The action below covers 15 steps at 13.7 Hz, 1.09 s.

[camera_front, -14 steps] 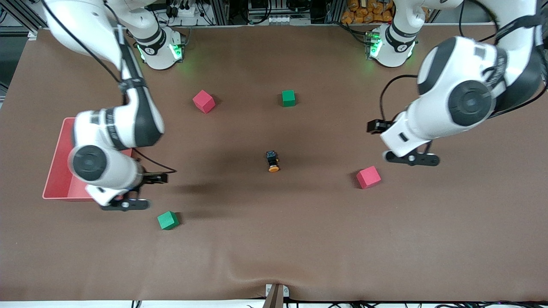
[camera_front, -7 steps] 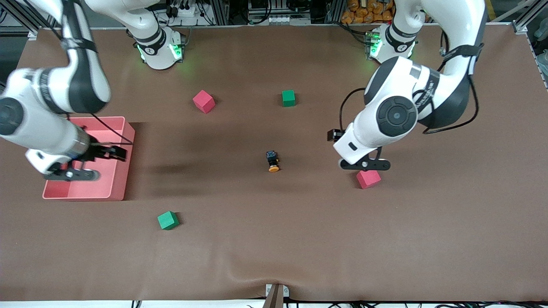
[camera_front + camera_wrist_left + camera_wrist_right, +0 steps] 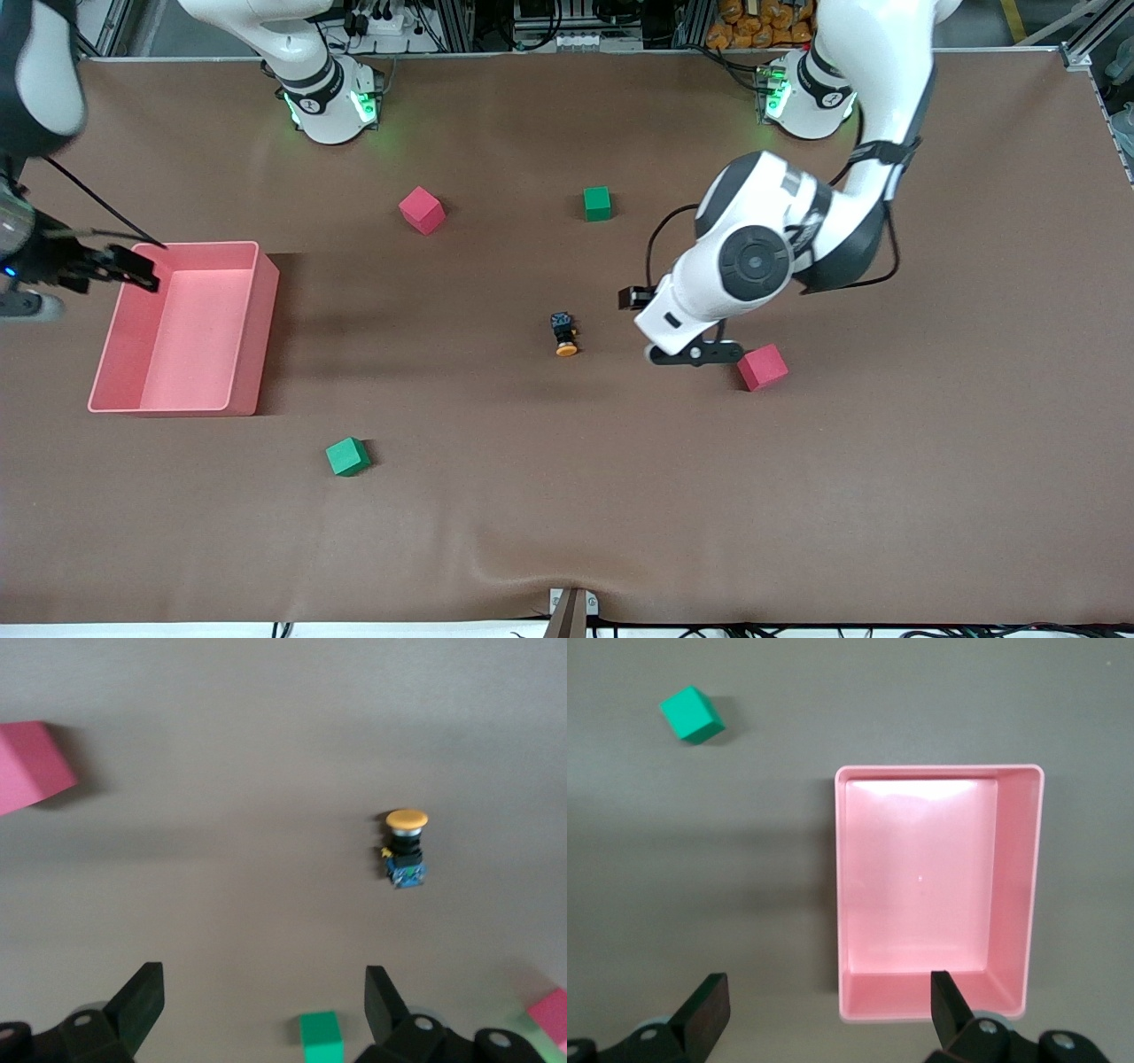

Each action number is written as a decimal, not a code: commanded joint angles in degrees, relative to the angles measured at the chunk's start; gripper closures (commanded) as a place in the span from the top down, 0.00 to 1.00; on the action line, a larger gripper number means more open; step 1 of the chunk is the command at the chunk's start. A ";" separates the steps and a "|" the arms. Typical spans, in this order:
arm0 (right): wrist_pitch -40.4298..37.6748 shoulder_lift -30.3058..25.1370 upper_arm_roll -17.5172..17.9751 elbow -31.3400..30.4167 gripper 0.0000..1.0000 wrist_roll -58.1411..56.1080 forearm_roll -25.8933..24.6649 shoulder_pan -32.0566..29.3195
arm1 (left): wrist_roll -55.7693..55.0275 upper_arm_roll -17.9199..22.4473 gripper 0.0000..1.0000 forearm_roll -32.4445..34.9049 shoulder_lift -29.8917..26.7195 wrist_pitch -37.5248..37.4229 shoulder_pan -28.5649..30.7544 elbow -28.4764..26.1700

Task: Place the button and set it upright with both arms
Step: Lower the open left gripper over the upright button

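Passing over the pink tray's [image 3: 252, 341] outer edge, the right gripper [image 3: 824, 1010] rises with fingers spread, empty. Toward the left arm's end from that tray, the button [image 3: 564, 333] lies on its side: light, hard, likely rolling; grip its black body. Past it, the left gripper [image 3: 264, 1003] hangs, fingers apart.

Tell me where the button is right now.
In the front view the button lies on its side on the brown table near the middle, nearer to the front camera than the green cube, with the open left gripper up beside it.
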 commanded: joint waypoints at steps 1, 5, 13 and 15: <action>-5.11 -0.01 0.36 5.59 1.00 1.30 0.07 -0.20 | -3.77 0.54 1.00 -1.00 4.04 3.25 -2.27 2.97; -9.25 -1.32 0.27 7.71 1.00 0.78 0.07 -0.56 | -7.13 0.54 1.00 -1.00 8.79 8.34 -4.65 5.62; -12.85 -6.52 14.78 7.53 1.00 1.39 0.33 -11.54 | -12.40 0.37 1.00 -1.35 15.64 20.47 -7.90 5.88; -12.94 -6.52 14.60 8.41 1.00 1.48 0.24 -11.19 | -13.54 0.19 1.00 -2.39 17.66 24.69 -9.04 5.97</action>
